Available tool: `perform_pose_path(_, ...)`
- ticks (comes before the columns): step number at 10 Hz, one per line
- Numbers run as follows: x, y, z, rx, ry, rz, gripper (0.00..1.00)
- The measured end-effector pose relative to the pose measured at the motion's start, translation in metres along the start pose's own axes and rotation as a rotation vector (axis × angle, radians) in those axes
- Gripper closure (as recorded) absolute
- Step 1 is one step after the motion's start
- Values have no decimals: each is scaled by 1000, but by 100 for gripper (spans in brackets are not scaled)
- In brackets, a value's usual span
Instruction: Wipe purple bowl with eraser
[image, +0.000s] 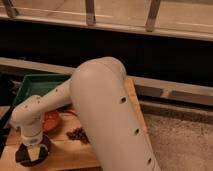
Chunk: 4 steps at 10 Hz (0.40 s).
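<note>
The purple bowl (42, 156) sits at the near left corner of the wooden table, dark and round, with a pale patch showing inside it. My gripper (32, 146) hangs at the end of the white forearm and points down at a slant toward the bowl, covering its middle. The eraser is visible just under the gripper tip; I can pick it out from the dark bowl. My arm's bulky white upper link (107, 110) fills the centre of the view.
An orange-red bowl (51, 120) stands just behind the purple one, partly covered by the wrist. A dark reddish-brown heap (78, 134) lies to the right of it. A green tray (35, 85) occupies the table's far left. The table edge (142, 120) runs down the right.
</note>
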Motion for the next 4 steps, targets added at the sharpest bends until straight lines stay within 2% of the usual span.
perform_pose_path(1,1,-8,-4,17,4,6,100)
perform_pose_path(4,-20,-26,-10,51,7,-30,100)
